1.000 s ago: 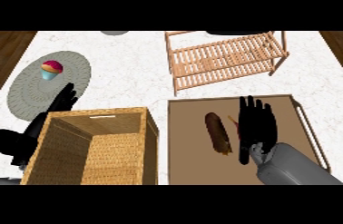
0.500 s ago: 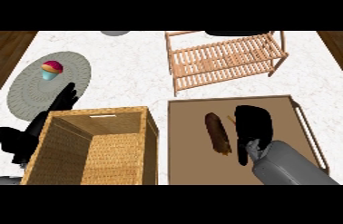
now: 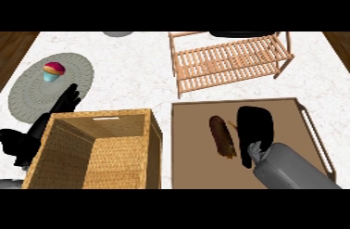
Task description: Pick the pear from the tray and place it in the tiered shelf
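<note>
Since the earlier frames the right robot hand (image 3: 254, 126) has bent down over the brown tray (image 3: 195, 168), its fingers now folded downward instead of standing up. It sits just beside the dark, long bread loaf, at the loaf's right side; whether it touches the loaf I cannot tell, and it does not seem to hold it. The loaf lies on the tray, near its middle. Beyond the tray's far edge, across a bare strip of white worktop (image 3: 137, 66), stands the wooden tiered shelf (image 3: 232, 63). The left robot hand (image 3: 58, 110) rests open, fingers up, behind the wicker basket (image 3: 103, 149), which hides its lower part. A cupcake (image 3: 53, 71) stands on the grey mat (image 3: 34, 91) at the left.
</note>
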Controlling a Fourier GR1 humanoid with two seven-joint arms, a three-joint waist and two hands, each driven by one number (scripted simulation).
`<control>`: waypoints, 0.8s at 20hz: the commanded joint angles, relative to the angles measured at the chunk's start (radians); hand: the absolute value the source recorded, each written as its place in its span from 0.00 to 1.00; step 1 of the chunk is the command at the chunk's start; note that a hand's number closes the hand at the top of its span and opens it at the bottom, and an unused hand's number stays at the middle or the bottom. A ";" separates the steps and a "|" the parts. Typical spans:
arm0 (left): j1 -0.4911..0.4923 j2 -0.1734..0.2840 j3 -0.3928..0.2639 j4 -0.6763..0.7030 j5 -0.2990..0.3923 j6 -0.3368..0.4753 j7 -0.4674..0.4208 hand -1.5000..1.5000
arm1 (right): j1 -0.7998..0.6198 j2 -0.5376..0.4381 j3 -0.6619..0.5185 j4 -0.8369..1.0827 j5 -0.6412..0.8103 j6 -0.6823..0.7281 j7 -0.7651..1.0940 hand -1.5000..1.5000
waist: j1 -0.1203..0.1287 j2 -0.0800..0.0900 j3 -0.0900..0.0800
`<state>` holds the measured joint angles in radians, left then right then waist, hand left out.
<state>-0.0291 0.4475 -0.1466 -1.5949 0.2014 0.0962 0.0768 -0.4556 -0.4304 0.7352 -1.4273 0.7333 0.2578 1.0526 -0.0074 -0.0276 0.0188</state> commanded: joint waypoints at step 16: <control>0.103 -0.076 -0.055 0.086 -0.061 -0.003 0.000 0.50 | 0.227 -0.374 -0.420 -0.380 -0.238 -0.162 -0.405 1.00 | -0.061 0.024 -0.020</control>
<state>0.0294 0.4437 -0.1036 -1.6306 0.1895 0.0888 0.0841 -0.2537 -0.7305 0.4108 -1.7328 0.5264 0.1170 0.6827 -0.0528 -0.0264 0.0280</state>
